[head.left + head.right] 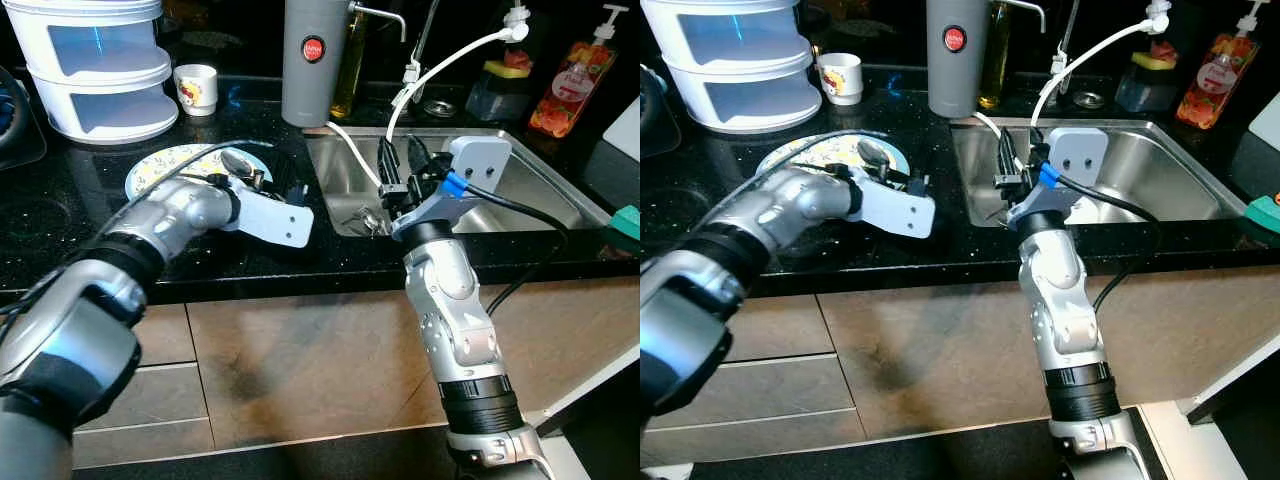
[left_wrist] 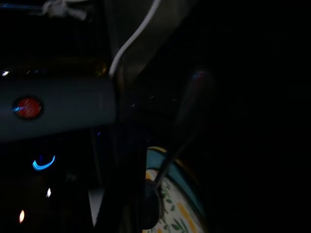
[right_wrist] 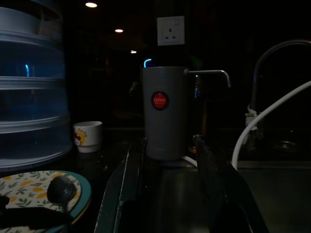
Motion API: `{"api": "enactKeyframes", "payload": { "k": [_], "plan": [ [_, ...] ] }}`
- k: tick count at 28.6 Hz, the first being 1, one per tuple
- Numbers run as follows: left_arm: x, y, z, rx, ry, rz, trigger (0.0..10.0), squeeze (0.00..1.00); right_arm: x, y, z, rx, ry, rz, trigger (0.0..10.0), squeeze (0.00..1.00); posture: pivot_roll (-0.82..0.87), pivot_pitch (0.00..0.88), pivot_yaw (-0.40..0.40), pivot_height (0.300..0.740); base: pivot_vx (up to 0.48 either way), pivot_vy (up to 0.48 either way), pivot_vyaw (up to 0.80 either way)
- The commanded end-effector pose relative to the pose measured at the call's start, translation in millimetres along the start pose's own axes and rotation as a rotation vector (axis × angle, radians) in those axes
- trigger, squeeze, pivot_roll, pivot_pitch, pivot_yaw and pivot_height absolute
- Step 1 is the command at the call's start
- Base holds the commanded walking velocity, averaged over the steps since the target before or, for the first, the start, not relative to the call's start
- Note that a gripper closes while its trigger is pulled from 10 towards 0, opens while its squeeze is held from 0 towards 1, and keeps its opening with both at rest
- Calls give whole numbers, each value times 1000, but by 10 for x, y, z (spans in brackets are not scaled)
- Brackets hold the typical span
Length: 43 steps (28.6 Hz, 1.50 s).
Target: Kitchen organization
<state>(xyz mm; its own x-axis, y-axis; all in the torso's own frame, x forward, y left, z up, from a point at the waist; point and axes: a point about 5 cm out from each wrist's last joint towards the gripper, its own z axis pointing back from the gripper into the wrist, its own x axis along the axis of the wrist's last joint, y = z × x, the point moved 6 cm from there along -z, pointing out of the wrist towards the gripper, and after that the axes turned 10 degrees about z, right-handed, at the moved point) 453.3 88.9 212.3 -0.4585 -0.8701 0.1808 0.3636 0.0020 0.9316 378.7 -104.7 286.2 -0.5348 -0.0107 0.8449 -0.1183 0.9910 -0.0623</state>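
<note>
On the black speckled counter, at ten o'clock from the steel sink (image 1: 540, 190), a floral plate (image 1: 165, 165) carries a dark spoon (image 1: 235, 160). The left gripper (image 1: 280, 187) hovers at the plate's edge, likely lining up on the spoon; I cannot tell its finger spread. The right gripper (image 1: 400, 170) hangs over the sink's left side.

The left wrist view, very dark, catches the plate's glazed rim.

The right wrist view shows fingers (image 3: 121, 189) held narrowly apart, empty, aimed at a matte grey canister (image 3: 164, 114).
</note>
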Motion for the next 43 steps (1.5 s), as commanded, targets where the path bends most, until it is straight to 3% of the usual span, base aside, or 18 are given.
{"api": "enactKeyframes", "payload": {
  "k": [1, 15, 16, 17, 21, 22, 23, 25, 26, 27, 28, 31, 34, 35, 36, 38, 41, 43],
  "plan": [
    [-23, 65, -10, 29, 26, -2, 0, 0, 34, -58, -17, -15, -6, 4, 10000, 0, 83, 0, -59, 740, 0, 0, 0],
    [92, 662, 171, 383, -53, -81, 0, 0, 23, -33, -25, -6, -5, -4, 10000, 0, 98, 0, -70, 740, 0, 0, 0],
    [135, 789, 220, 458, -67, -83, 667, 0, 21, -30, -23, -6, -4, -5, 10000, 0, 104, 0, -71, 740, 0, 0, 0],
    [188, 935, 290, 543, -86, -94, 10000, 0, 22, -25, -23, -6, -4, -6, 10000, 0, 103, 0, -70, 740, 0, 0, 0],
    [302, 1335, 555, 790, -144, -55, 10000, 0, 41, -16, -26, -8, -10, -15, 10000, 0, 105, 0, -68, 740, 0, 0, 0],
    [318, 1425, 638, 838, -177, 37, 10000, 0, 51, -14, -33, -9, -12, -20, 10000, 0, 108, 0, -68, 740, 0, 0, 0],
    [318, 1425, 638, 838, -177, 37, 10000, 0, 51, -14, -33, -9, -12, -20, 10000, 0, 108, 0, -68, 740, 0, 0, 0],
    [277, 1567, 730, 890, -240, 328, 10000, 0, 91, -5, -53, -6, -24, -30, 10000, 0, 104, 0, -67, 740, 0, 0, 0],
    [277, 1567, 730, 890, -240, 328, 10000, 0, 91, -5, -53, -6, -24, -30, 10000, 0, 104, 0, -67, 740, 0, 0, 0],
    [236, 1653, 791, 915, -291, 526, 10000, 0, 127, 2, -67, -4, -34, -45, 10000, 0, 104, 0, -68, 740, 0, 0, 0],
    [236, 1653, 791, 915, -291, 526, 10000, 0, 127, 2, -67, -4, -34, -45, 10000, 0, 104, 0, -68, 740, 0, 0, 0],
    [149, 1797, 944, 917, -494, 1023, 10000, 0, 247, 57, -106, 13, -62, -120, 10000, 0, 104, 0, -68, 740, 0, 0, 0],
    [186, 1797, 989, 869, -622, 1211, 10000, 0, 340, 131, -109, 54, -91, -122, 10000, 0, 101, 0, -67, 740, 0, 0, 0],
    [200, 1779, 975, 835, -657, 1292, 10000, 0, 358, 168, -104, 76, -100, -68, 10000, 0, 101, 0, -67, 740, 0, 0, 0],
    [200, 1779, 975, 835, -657, 1292, 10000, 0, 358, 168, -104, 76, -100, -68, 10000, 0, 101, 0, -67, 740, 0, 0, 0],
    [131, 1546, 632, 679, -583, 1528, 10000, 0, 339, 199, -95, 84, -101, 1, 10000, 0, 93, 0, -65, 740, 0, 0, 0],
    [133, 1483, 544, 655, -550, 1546, 10000, 0, 323, 174, -89, 73, -96, 12, 10000, 0, 94, 0, -64, 740, 0, 0, 0],
    [204, 1312, 300, 551, -474, 1560, 10000, 0, 247, 41, -95, 5, -61, 81, 10000, 0, 79, 0, -54, 740, 0, 0, 0]
  ]
}}
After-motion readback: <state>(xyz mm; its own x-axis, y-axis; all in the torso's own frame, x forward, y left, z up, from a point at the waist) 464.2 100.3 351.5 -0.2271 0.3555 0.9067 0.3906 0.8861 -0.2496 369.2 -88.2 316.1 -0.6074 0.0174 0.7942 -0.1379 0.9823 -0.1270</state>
